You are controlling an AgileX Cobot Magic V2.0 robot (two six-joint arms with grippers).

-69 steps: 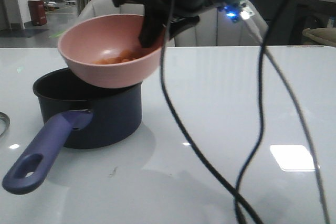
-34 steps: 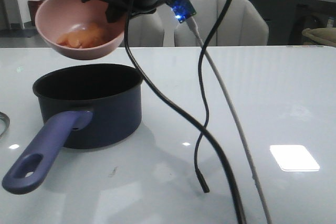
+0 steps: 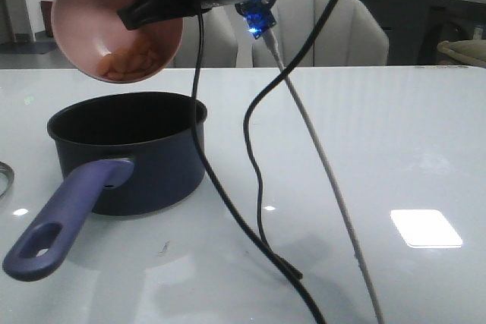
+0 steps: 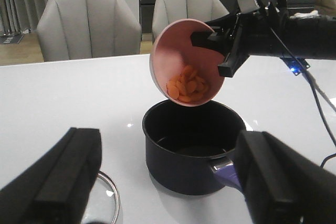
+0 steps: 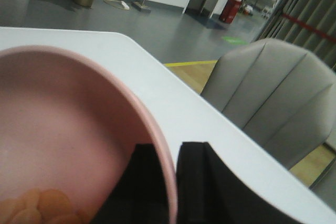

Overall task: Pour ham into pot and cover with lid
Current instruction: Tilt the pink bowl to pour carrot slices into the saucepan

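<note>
- The pouring has started but is not done. The ham [image 4: 187, 86] sits in the tipped pink bowl [image 3: 83, 5], right above the pot [image 3: 144, 165].
- The pot looks empty inside.
- The right gripper [image 5: 168, 169] pinches the bowl's rim.
- The left gripper [image 4: 168, 177] is wide open, holding nothing.
- The lid [image 4: 107, 203] lies on the table, left of the pot. It is not on yet.
</note>
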